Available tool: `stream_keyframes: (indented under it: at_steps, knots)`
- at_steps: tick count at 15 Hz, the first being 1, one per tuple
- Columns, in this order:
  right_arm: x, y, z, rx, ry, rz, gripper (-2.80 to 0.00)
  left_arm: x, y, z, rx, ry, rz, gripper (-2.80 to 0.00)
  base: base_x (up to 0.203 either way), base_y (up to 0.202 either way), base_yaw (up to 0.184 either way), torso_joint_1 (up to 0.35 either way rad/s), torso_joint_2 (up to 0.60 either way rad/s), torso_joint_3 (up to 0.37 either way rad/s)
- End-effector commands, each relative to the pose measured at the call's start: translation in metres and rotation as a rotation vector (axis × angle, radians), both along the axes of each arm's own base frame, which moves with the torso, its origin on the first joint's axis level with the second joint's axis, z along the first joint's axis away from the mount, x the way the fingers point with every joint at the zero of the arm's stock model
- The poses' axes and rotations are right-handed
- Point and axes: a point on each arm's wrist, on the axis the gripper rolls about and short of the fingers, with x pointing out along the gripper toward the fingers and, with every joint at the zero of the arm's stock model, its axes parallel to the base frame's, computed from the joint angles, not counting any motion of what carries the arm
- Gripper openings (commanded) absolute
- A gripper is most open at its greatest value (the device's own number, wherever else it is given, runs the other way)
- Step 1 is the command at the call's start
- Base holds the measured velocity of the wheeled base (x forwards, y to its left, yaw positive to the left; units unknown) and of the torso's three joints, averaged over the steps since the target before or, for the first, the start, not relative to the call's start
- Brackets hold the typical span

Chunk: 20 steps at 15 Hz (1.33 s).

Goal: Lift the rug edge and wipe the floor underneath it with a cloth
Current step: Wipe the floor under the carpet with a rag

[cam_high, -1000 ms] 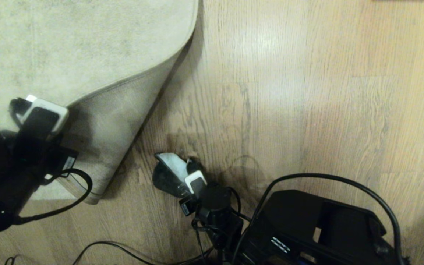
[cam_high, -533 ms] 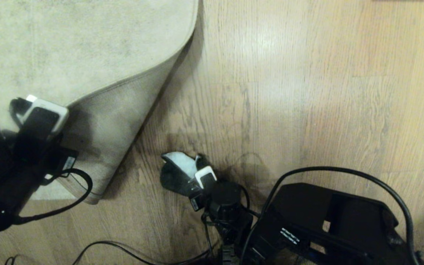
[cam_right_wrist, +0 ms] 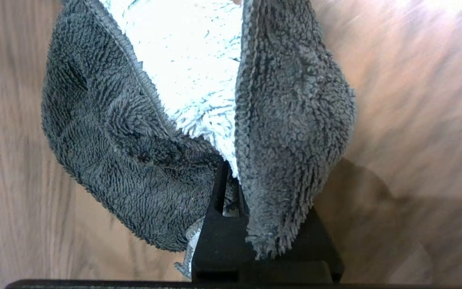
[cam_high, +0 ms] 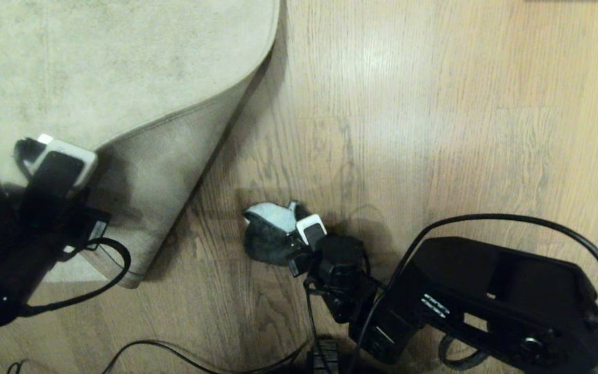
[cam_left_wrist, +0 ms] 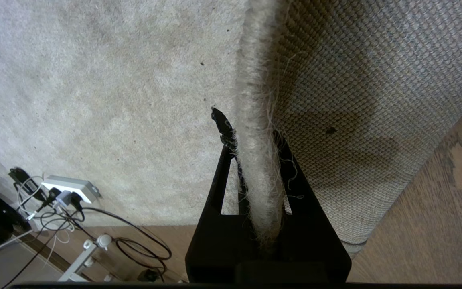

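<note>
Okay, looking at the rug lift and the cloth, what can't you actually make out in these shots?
- Floor under the folded-back rug: hidden by the flap, head view.
- Left gripper fingertips: buried in the rug's edge, left wrist view.
- Right gripper tips: wrapped by the cloth.
- Cloth's underside, floor contact: not visible.

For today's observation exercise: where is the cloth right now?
In the head view the cloth lies low and centre on the bare floor, clamped in the right gripper, right of the rug's folded-back corner.
</note>
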Motion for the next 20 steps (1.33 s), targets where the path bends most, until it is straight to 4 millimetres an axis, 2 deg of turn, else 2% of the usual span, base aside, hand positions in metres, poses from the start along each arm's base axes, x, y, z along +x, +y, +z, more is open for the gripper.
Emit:
stream_keyframes:
  at_steps: [1,4,10,13,15,17,20]
  knots:
    - [0.001,-0.006,0.015,0.022,-0.023,-0.013,-2.8,0.0,0.0,0.0,0.001,-0.002,0.003,-2.8,0.0,0.0,0.0,0.0,0.0,0.0]
    - [0.002,-0.011,0.031,0.041,-0.047,-0.025,-2.8,-0.001,0.0,-0.003,0.002,0.007,0.003,-2.8,0.0,0.0,0.0,0.0,0.0,0.0]
    - [0.01,-0.039,0.061,0.023,-0.1,-0.085,-2.8,-0.001,0.002,-0.003,0.003,0.008,0.011,-2.8,0.0,0.0,0.0,0.0,0.0,0.0]
    - [0.016,-0.063,0.086,0.053,-0.135,-0.138,-2.8,-0.001,0.002,-0.003,0.005,0.01,0.01,-2.8,0.0,0.0,0.0,0.0,0.0,0.0]
    - [0.013,-0.083,0.101,0.054,-0.14,-0.17,-2.8,-0.001,0.001,-0.003,0.005,0.01,0.009,-2.8,0.0,0.0,0.0,0.0,0.0,0.0]
    - [0.004,-0.107,0.114,0.056,-0.146,-0.205,-2.8,-0.001,0.002,-0.003,0.006,0.01,0.009,-2.8,0.0,0.0,0.0,0.0,0.0,0.0]
    - [0.006,-0.146,0.143,0.087,-0.195,-0.296,-2.8,-0.001,0.001,-0.003,0.006,0.01,0.007,-2.8,0.0,0.0,0.0,0.0,0.0,0.0]
